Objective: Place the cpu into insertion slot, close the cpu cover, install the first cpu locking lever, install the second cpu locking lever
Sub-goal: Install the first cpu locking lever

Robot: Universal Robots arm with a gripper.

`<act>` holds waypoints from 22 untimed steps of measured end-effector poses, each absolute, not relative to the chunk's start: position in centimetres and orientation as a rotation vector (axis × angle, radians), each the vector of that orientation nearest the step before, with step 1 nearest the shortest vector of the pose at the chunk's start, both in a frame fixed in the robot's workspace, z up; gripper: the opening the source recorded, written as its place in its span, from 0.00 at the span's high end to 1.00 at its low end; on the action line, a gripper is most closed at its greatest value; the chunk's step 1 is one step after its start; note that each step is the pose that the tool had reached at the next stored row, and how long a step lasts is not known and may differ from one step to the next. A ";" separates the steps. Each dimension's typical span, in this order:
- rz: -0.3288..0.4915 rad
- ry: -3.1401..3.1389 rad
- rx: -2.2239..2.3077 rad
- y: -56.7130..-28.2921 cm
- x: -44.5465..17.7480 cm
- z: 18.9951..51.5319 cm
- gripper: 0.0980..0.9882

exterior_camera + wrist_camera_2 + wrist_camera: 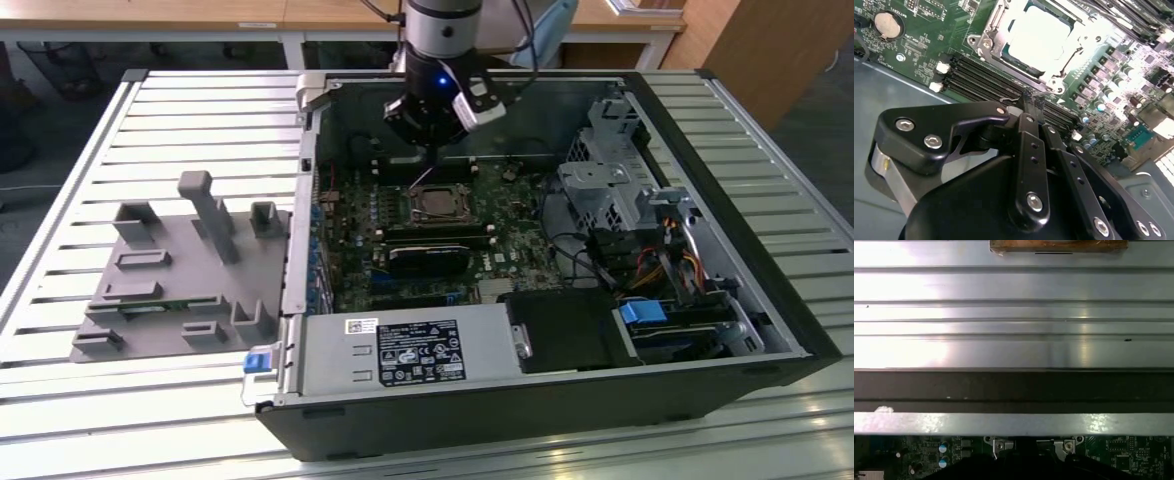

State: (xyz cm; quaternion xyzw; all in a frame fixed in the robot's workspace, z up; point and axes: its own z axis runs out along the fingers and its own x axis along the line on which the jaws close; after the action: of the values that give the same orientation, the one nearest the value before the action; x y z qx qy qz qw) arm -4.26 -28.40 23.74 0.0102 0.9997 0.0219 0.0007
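Observation:
The cpu [1039,35] lies flat in the insertion slot [1021,61] on the green board, its pale face glaring under the light. The silvery cpu cover [985,37] lies down around it as a frame. In the exterior view the cpu [438,205] sits mid-board inside the open computer case. My gripper [1031,102] is shut, with its black fingers [1026,135] pressed together. Its tip stands just off the socket's edge beside a thin wire locking lever [1046,92]. A second thin lever [1074,52] runs along another side. In the exterior view, my gripper [424,160] hangs just behind the socket.
Long black memory slots [984,80] run between my fingertips and the socket. A grey power supply [400,350] fills the case front, and a drive cage [607,190] with cables stands to the exterior view's right. A grey fixture tray [174,270] lies on the slatted table.

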 end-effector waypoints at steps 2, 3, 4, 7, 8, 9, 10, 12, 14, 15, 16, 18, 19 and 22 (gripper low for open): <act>0.069 3.139 0.032 -28.4 -4.1 23.6 0.99; 0.069 3.139 0.032 -28.4 -4.0 23.6 0.99; 0.069 3.139 0.032 -28.4 -3.9 23.6 0.99; 0.069 3.139 0.032 -28.4 -3.7 23.4 0.99; 0.069 3.139 0.032 -28.4 -3.6 23.4 0.99; 0.069 3.139 0.032 -28.4 -3.5 23.3 0.99; 0.069 3.139 0.032 -28.4 -3.5 23.3 0.99; 0.069 3.139 0.032 -28.4 -3.3 23.2 0.99; 0.068 3.139 0.032 -28.4 -3.2 23.2 0.99; 0.069 3.139 0.032 -28.4 -3.1 23.2 0.99; 0.069 3.139 0.032 -28.4 -3.1 23.1 0.99; 0.069 3.139 0.032 -28.4 -3.1 23.1 0.99; 0.069 3.139 0.032 -28.4 -3.1 23.1 0.99; 0.069 3.139 0.032 -28.4 -3.1 23.1 0.99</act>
State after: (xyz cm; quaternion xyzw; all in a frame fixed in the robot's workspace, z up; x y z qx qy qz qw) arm -3.06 -28.38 23.07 0.0102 0.9997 0.0219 0.0007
